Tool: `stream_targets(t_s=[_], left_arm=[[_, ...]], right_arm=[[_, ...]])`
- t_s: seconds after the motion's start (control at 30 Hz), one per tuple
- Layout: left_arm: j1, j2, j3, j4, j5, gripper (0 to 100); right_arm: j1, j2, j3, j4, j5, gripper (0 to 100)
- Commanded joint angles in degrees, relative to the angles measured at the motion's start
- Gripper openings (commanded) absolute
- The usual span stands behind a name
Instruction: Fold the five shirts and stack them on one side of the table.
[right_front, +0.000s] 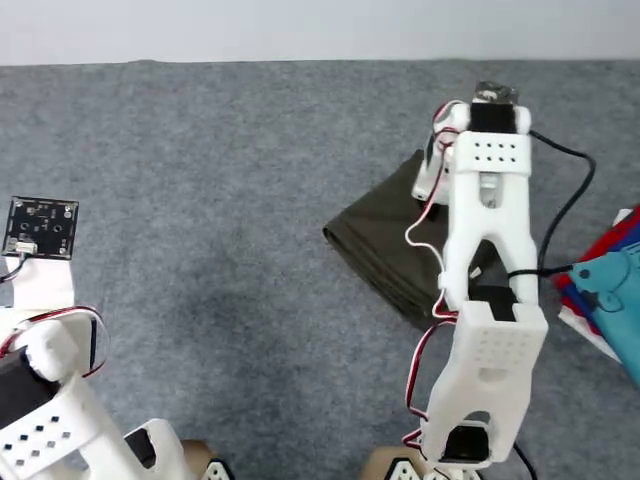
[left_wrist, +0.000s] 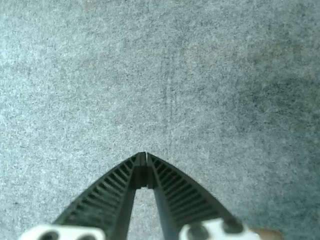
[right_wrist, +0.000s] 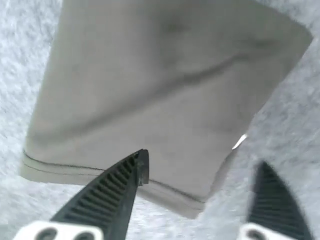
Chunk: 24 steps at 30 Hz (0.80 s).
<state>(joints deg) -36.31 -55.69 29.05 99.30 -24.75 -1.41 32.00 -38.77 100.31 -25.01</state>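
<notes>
Now, right gripper spread wide over the folded shirt; left gripper closed, empty.

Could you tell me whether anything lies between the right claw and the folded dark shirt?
Nothing visible does. The right claw hangs open just above the folded shirt, at its hemmed edge, with no other item between them. Around the shirt is grey mat.
</notes>
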Motion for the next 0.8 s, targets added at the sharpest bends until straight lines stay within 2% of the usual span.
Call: stream_targets(t_s=[0.0,0.33,0.77], left_arm=[[-0.26,-0.44,-0.13,-0.09,-0.79,1],[-0.35,-0.53,-0.13,0.18,-0.62,1],[-0.35,-0.53,0.31,0.09,-0.53,1]], right_arm=[[-0.66,-0.13,-3.60,0.75,-6.95,48.6],[-0.48,7.60,-3.60,-4.44,-10.99,49.3],[-0.75,21.58,-3.60,-11.91,-11.16,49.3]])
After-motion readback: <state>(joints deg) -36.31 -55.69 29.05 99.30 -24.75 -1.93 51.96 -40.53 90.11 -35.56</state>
